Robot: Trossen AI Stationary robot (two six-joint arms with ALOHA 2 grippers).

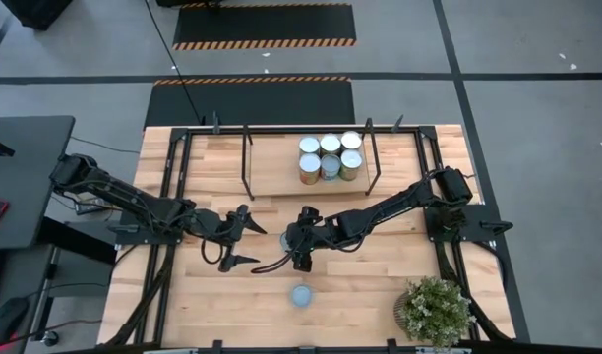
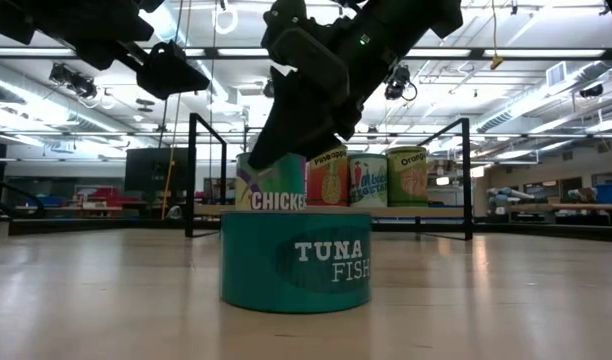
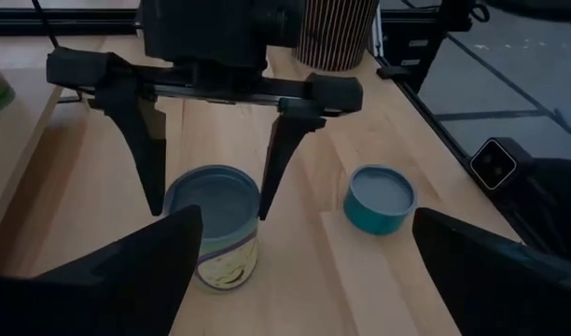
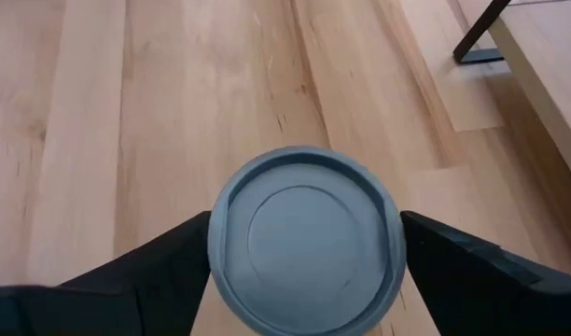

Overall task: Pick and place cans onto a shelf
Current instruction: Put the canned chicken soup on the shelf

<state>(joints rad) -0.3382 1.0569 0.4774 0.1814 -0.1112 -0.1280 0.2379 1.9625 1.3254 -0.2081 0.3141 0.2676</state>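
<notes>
Pale-blue-topped can [image 4: 304,238] stands upright between the spread fingers of the right end effector [image 1: 299,246], not yet gripped; left end effector [image 1: 244,241] open alongside.

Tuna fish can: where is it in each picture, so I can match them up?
High view: the tuna fish can sits alone on the table, low in the middle.
Low view: front and centre, closest to the camera.
Left wrist view: the short teal can right of centre.
Right wrist view: not in it; that is the chicken can.
Shared landmark: the chicken can, between the right gripper's fingers.
</notes>
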